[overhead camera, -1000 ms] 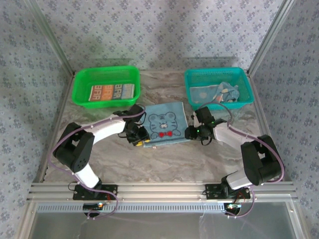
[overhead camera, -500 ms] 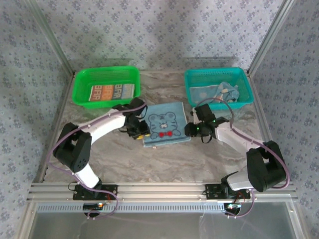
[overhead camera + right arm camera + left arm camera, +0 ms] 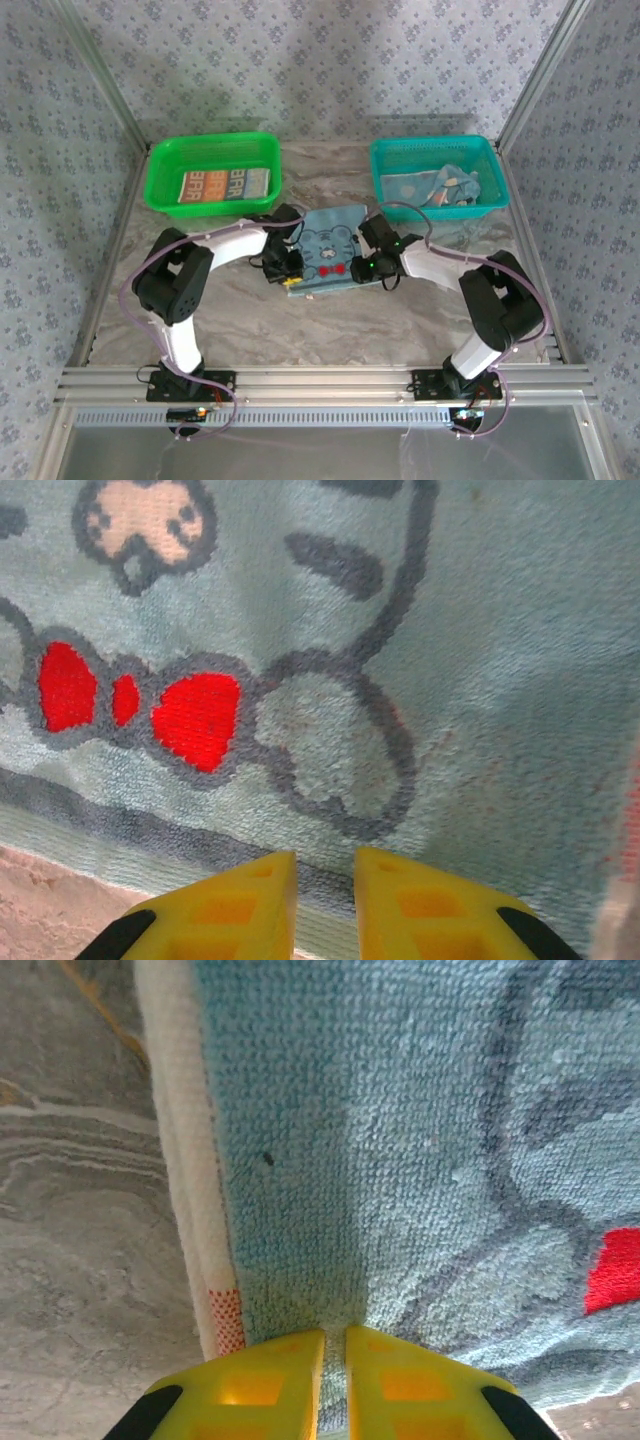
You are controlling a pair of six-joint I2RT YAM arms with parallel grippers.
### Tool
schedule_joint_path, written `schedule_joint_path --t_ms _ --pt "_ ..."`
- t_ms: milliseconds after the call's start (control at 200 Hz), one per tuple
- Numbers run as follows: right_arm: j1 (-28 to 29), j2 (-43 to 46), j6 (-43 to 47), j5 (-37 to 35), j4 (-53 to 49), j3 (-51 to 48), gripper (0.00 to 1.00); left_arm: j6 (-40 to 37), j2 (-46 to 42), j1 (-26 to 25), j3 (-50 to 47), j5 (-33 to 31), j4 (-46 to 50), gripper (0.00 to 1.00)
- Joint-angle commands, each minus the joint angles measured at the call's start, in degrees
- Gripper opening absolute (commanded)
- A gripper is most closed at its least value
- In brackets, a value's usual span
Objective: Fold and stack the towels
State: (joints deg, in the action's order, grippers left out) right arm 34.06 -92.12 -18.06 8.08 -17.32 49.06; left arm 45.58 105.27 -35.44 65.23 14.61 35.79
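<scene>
Black-white arms (image 3: 225,243) (yellow gripper fingers (image 3: 250,1388))

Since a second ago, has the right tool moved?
Yes. The right tool has shifted left, away from the teal plastic mesh basket, to the light blue cartoon-face towel's edge.

We've got the cartoon-face towel (image 3: 330,248): light blue terry, dark blue-grey face outline, red bow tie, peach muzzle, white hem with a red-dotted patch. Striped towel (image 3: 214,185): orange, white and blue-grey bands with block letters, inside the green mesh basket (image 3: 214,139). Spotted towel (image 3: 445,187): light blue with orange-yellow spots, inside the teal mesh basket (image 3: 432,141). Bench (image 3: 330,320): grey-beige marble veining. Left end effector (image 3: 334,1350) and right end effector (image 3: 325,875): yellow, black at the corners. Wallpaper (image 3: 300,60): blue-grey floral repeat.
</scene>
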Motion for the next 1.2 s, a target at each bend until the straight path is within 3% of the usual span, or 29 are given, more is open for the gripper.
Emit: schedule_joint_path --t_ms 0,205,415,520,770,904,1194 --pt "2.23 1.57 -2.98 -1.9 0.57 -3.42 0.23 -2.22 -1.22 -0.86 -2.7 -2.23 2.71 0.14" --pt "8.42 6.44 -10.25 -3.46 1.18 -10.4 0.23 -3.01 -6.78 -2.08 -9.69 -3.25 5.18 0.14" --pt "18.71 11.09 -19.47 -6.85 0.22 -14.92 0.23 -2.91 -11.99 -3.79 -14.28 -3.47 7.11 0.15" --pt "20.7 12.99 -21.04 -8.73 -0.7 -15.38 0.23 -2.77 -14.72 -4.0 -15.37 -3.97 8.16 0.15" --pt "16.02 14.51 -16.69 -7.83 -6.44 -8.02 0.29 -1.47 -18.63 -2.74 -8.79 -6.17 9.95 0.2" --pt "10.32 14.07 -14.31 -6.1 -7.69 -3.07 0.31 -1.61 -18.8 2.04 -5.46 -5.62 7.04 0.19" --pt "-1.61 3.94 -6.98 -2.68 -4.99 8.15 0.31 -1.56 -10.06 6.25 2.73 -4.19 -0.53 0.11"
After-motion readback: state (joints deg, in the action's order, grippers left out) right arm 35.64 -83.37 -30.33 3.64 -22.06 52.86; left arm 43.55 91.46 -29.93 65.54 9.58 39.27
